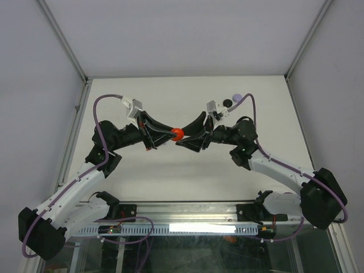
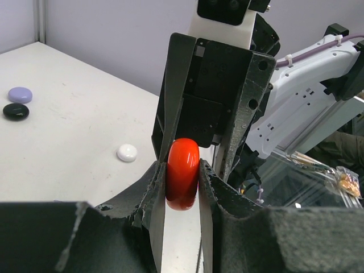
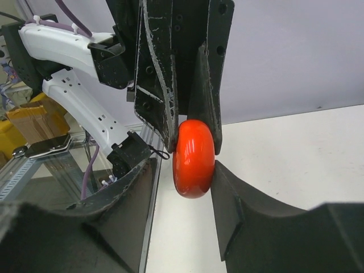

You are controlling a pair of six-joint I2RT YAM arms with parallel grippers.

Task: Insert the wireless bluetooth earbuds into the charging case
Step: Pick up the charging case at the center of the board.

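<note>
A glossy red round disc (image 1: 177, 134) hangs above the table's middle, where both grippers meet. My left gripper (image 2: 182, 168) is shut on the red disc (image 2: 182, 173), with both pads pressed on its flat faces. My right gripper (image 3: 185, 165) is open around the same disc (image 3: 194, 158). Its right finger (image 3: 227, 193) touches the disc and its left finger stands clear of it. In the top view the left gripper (image 1: 169, 135) comes in from the left and the right gripper (image 1: 184, 138) from the right. No stemmed earbuds are in view.
A black disc (image 1: 227, 102) and a pale purple disc (image 1: 238, 97) lie at the far right of the table. They also show in the left wrist view, the purple disc (image 2: 20, 94) above the black disc (image 2: 15, 111). A white disc (image 2: 127, 152) lies nearer the grippers.
</note>
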